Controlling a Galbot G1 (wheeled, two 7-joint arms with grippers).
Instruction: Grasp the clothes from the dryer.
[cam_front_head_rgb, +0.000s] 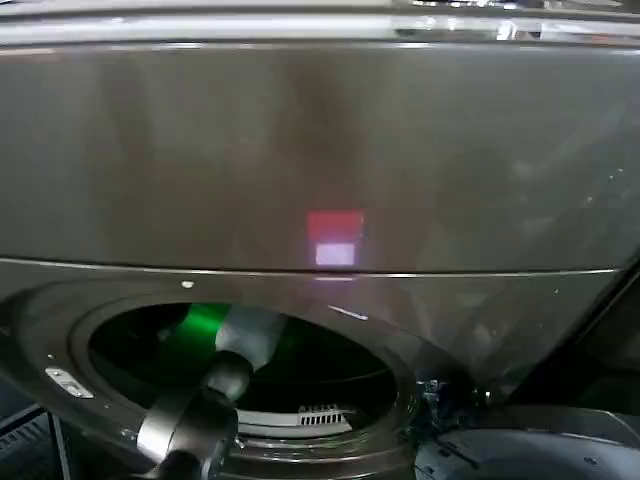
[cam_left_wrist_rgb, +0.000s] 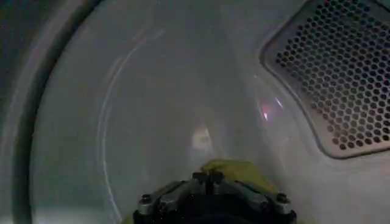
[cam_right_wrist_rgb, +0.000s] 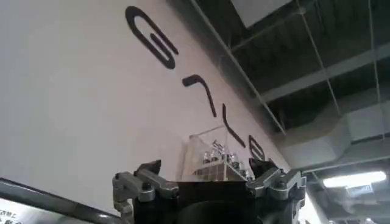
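Deep inside the drum, the clothes (cam_left_wrist_rgb: 234, 170), a small yellow-green piece of soft fabric, lie on the pale curved drum wall, right at the front of the left gripper (cam_left_wrist_rgb: 210, 182). In the left wrist view the cloth bulges out just past the dark gripper body, pressed against it; the fingers themselves are hidden below the edge of the view, so I cannot tell whether they are clenched on the cloth or released. Near the garment a grey perforated metal panel (cam_left_wrist_rgb: 335, 79) with a honeycomb of small holes is set into the drum's surface, and a faint pink glint sits on the wall between the two.

From the head view, the left arm (cam_front_head_rgb: 215, 395), a grey jointed tube with a white segment, reaches through the round porthole of the dryer (cam_front_head_rgb: 320, 150), a large bronze-grey metal front-loading machine. A green glow (cam_front_head_rgb: 205, 322) shows inside the opening beside the arm's white segment. Above the porthole a small red-pink light (cam_front_head_rgb: 335, 225) shines on the machine's front panel, with a pale patch just beneath it.

The right gripper (cam_right_wrist_rgb: 210, 176) is well apart from the dryer, pointing up toward a white wall with large dark letters (cam_right_wrist_rgb: 183, 67) and a ceiling with pipes and a lit lamp. Its two grey fingers (cam_right_wrist_rgb: 149, 173) stand spread apart, released, holding nothing. A clear box (cam_right_wrist_rgb: 216, 155) shows beyond them.
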